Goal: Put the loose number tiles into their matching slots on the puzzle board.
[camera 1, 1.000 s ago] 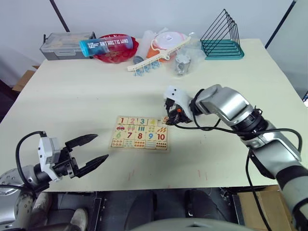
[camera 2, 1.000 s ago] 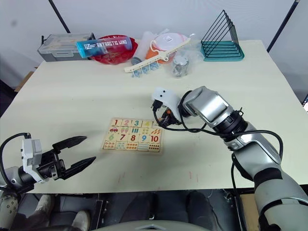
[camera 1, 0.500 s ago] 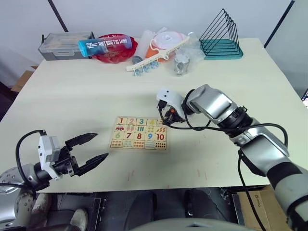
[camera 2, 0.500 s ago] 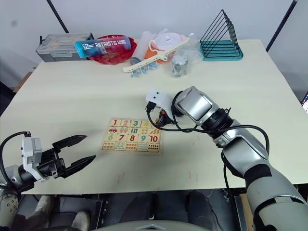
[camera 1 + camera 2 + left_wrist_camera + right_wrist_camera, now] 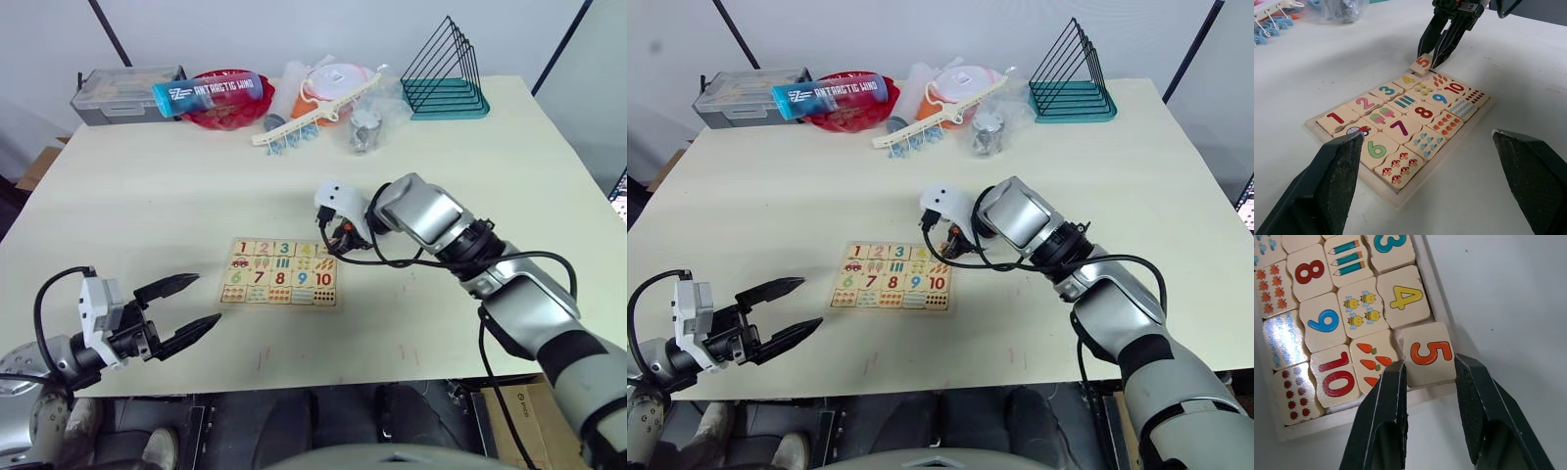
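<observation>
Currently the right hand [image 5: 1427, 377] is closed on the 5 tile [image 5: 1427, 354], 1 finger on each side edge, at the far right corner of the puzzle board [image 5: 281, 272]. The tile sits tilted, its near edge raised over the board's rim, above the end slot of the top row; whether it touches the slot floor I cannot tell. Tiles 1 [image 5: 1335, 118], 2 [image 5: 1366, 103], 3 [image 5: 1387, 90] and 4 [image 5: 1409, 79] already lie in their slots, 4 just beside the 5.

Left hand [image 5: 181, 308] hovers wide open and empty near the front edge of the counter [image 5: 147, 196], its fingertips close to the board's front left corner.

Room: bare counter on all 4 sides of the board, widest to the right and toward the back. Clutter is lined up along the far edge only: grey box [image 5: 122, 90], blue bottle [image 5: 211, 91] lying over a red bowl [image 5: 223, 108], clothes pegs [image 5: 294, 137], crumpled plastic bags [image 5: 370, 125], teal wire rack [image 5: 444, 73].
</observation>
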`<act>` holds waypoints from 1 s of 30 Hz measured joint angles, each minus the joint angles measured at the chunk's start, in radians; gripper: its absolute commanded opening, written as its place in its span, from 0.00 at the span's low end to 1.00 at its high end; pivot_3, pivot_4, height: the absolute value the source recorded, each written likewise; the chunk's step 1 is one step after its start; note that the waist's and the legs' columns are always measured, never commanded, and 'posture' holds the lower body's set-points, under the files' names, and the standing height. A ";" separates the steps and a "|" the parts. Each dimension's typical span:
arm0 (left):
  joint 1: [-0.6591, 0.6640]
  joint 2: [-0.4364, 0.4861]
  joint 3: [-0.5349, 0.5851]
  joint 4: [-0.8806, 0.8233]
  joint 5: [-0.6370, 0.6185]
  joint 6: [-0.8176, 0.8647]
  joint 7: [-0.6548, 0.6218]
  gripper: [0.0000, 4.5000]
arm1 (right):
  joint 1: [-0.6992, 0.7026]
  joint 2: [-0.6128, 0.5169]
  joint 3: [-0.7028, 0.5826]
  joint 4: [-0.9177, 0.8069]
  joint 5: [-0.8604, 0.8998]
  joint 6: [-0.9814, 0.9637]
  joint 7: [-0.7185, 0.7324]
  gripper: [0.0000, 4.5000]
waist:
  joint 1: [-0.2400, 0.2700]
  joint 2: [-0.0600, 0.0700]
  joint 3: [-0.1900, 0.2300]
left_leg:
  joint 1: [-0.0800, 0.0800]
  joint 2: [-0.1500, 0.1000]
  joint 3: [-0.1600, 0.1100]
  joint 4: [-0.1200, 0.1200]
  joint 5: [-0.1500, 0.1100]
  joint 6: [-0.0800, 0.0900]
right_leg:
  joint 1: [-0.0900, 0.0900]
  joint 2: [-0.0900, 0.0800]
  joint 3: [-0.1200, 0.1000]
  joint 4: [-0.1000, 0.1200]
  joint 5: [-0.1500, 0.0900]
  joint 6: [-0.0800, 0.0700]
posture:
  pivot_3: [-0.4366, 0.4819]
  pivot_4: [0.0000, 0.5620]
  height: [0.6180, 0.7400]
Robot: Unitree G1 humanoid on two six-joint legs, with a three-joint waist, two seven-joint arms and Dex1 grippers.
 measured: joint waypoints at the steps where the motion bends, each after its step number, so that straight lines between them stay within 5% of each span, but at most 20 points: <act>1: 0.002 0.000 0.000 0.000 0.000 0.001 0.000 1.00 | 0.001 0.000 0.000 0.000 -0.004 0.000 0.003 0.19 | 0.000 0.000 0.000 | 0.000 0.000 0.000 0.000 0.000 0.000 | 0.000 0.000 0.000 0.000 0.000 0.000 | 0.48 0.27 1.00; 30: 0.032 -0.001 0.002 -0.015 0.001 0.007 0.003 1.00 | 0.026 0.037 0.009 0.005 -0.054 -0.044 0.024 0.19 | -0.001 0.002 0.001 | 0.000 0.000 0.000 -0.001 0.000 0.000 | 0.000 0.000 0.000 0.000 0.000 0.000 | 0.48 0.27 1.00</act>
